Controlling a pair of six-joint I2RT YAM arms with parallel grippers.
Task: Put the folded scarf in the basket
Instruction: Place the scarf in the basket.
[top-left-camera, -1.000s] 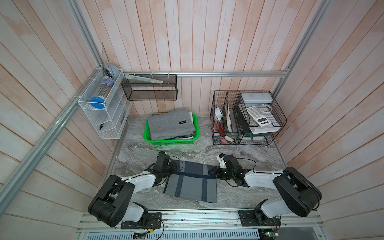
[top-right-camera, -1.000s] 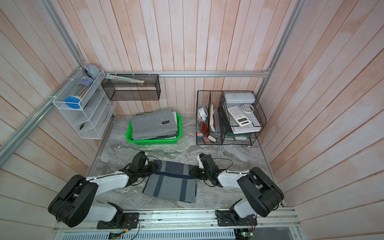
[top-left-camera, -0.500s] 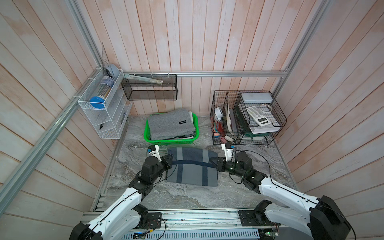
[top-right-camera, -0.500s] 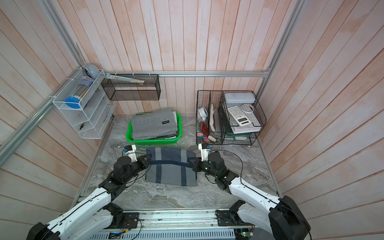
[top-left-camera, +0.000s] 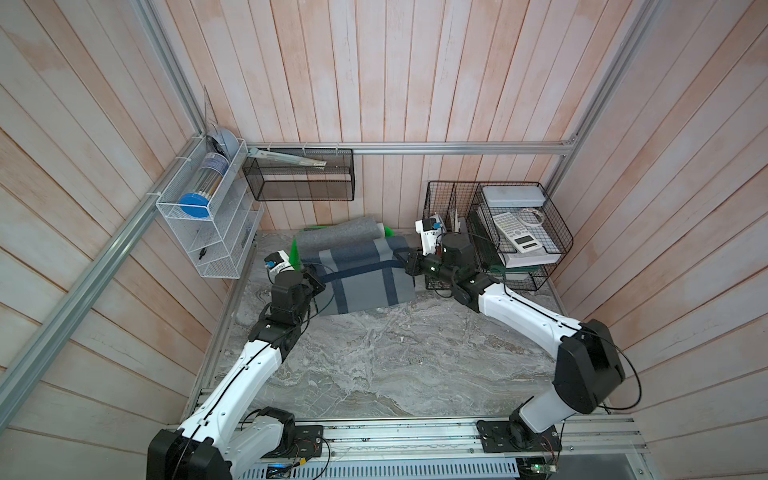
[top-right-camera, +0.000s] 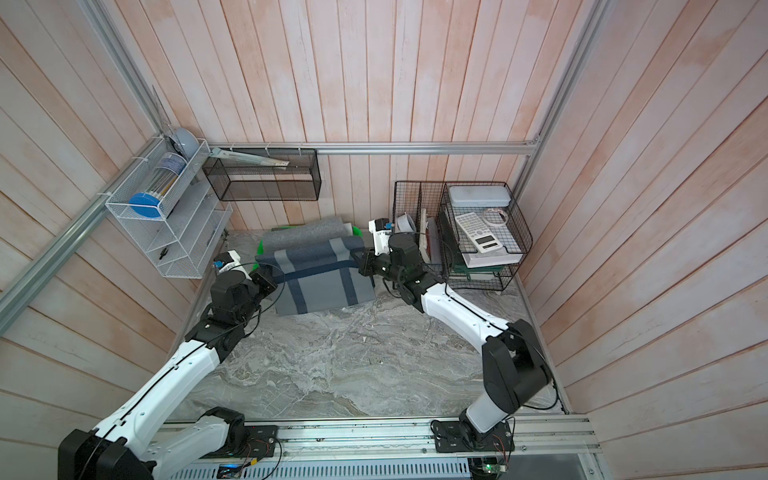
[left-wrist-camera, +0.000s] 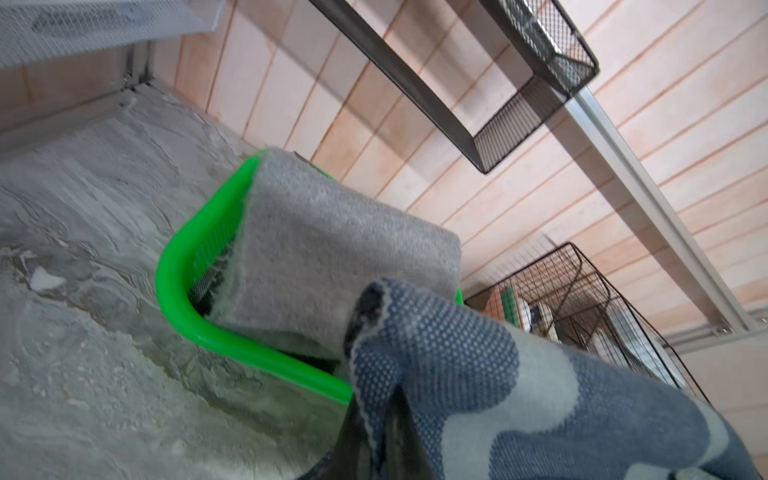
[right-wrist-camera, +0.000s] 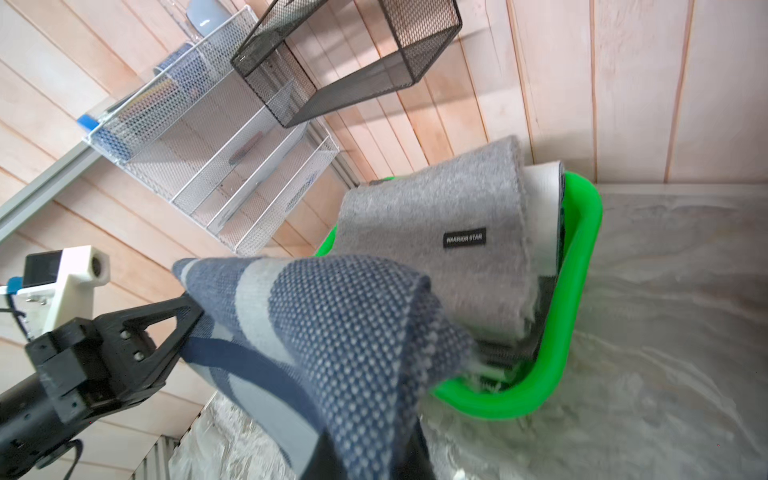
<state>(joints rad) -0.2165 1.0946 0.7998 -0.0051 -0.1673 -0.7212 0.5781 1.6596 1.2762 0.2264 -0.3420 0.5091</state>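
Observation:
The folded scarf (top-left-camera: 361, 274) (top-right-camera: 320, 278), grey-blue with dark stripes, hangs lifted between both grippers at the front of the basket, its far edge over the basket. My left gripper (top-left-camera: 318, 279) (left-wrist-camera: 386, 415) is shut on the scarf's (left-wrist-camera: 478, 374) left edge. My right gripper (top-left-camera: 405, 264) (right-wrist-camera: 374, 449) is shut on the scarf's (right-wrist-camera: 332, 332) right edge. The bright green basket (left-wrist-camera: 183, 249) (right-wrist-camera: 577, 291) holds a folded plain grey cloth (left-wrist-camera: 332, 249) (right-wrist-camera: 436, 216). In both top views only slivers of the basket (top-left-camera: 294, 255) (top-right-camera: 261, 248) show.
A black wire organiser (top-left-camera: 498, 232) with a calculator stands right of the basket, close to my right wrist. A black mesh shelf (top-left-camera: 299, 178) hangs on the back wall above. A white wire rack (top-left-camera: 208, 224) is fixed to the left wall.
Both arms have carried the scarf from the table's front to the back and raised it off the table, up to the basket. Both grips have closed on it.

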